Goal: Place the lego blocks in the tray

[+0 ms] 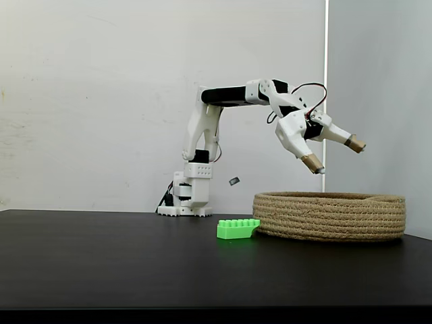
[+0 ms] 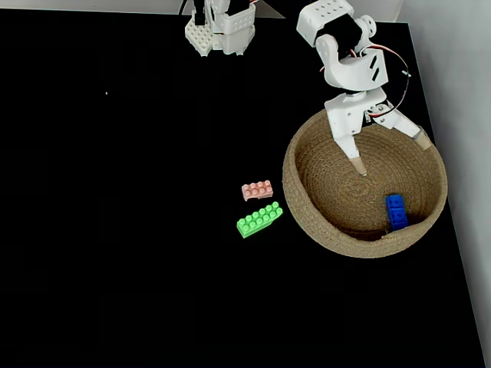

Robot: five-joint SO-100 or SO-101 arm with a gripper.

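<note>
A coiled tan rope tray (image 1: pixel 331 216) (image 2: pixel 307 207) stands at the right of the black table. Inside it, near its front right wall, lies a blue lego block (image 2: pixel 396 211). A lime green lego block (image 1: pixel 237 229) (image 2: pixel 259 220) rests on the table just outside the tray's left rim. My gripper (image 1: pixel 334 154) (image 2: pixel 390 153) hangs open above the tray, fingers spread wide, nothing between them.
A small pink brick (image 2: pixel 257 189) lies on the table beside the green one, close to the tray's left rim. The arm's white base (image 1: pixel 185 196) (image 2: pixel 221 31) stands at the back. The table's right edge (image 2: pixel 460 253) runs close past the tray.
</note>
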